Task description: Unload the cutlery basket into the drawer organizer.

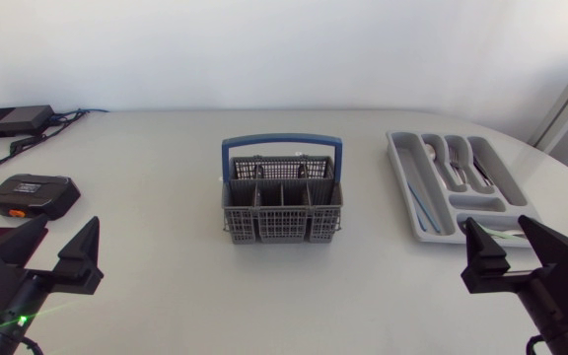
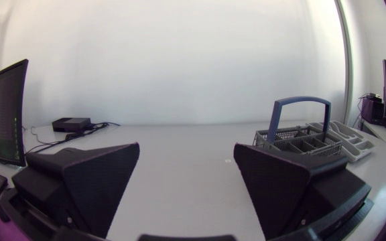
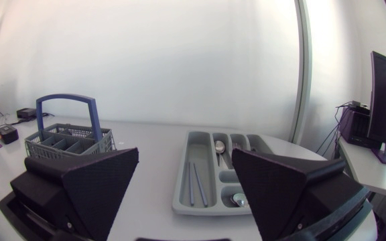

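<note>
My left claw point(image 1: 55, 252) is held level, well above the near edge of the tabletop point(image 1: 166, 281), its wedges spread wide and gripping nothing. I judge it is kept clear of the work. Two black boxes point(image 1: 33, 195) lie beyond it. One basket point(image 1: 282, 202) stands mid-tabletop, handle up, likely so either arm can reach it. I see no cutlery in it. One organizer point(image 1: 504, 176) lies well to its right, holding two thin sticks, a spoon and forks I cannot count. My right claw point(image 1: 516, 252), just before the organizer, gapes equally wide and is empty.
</note>
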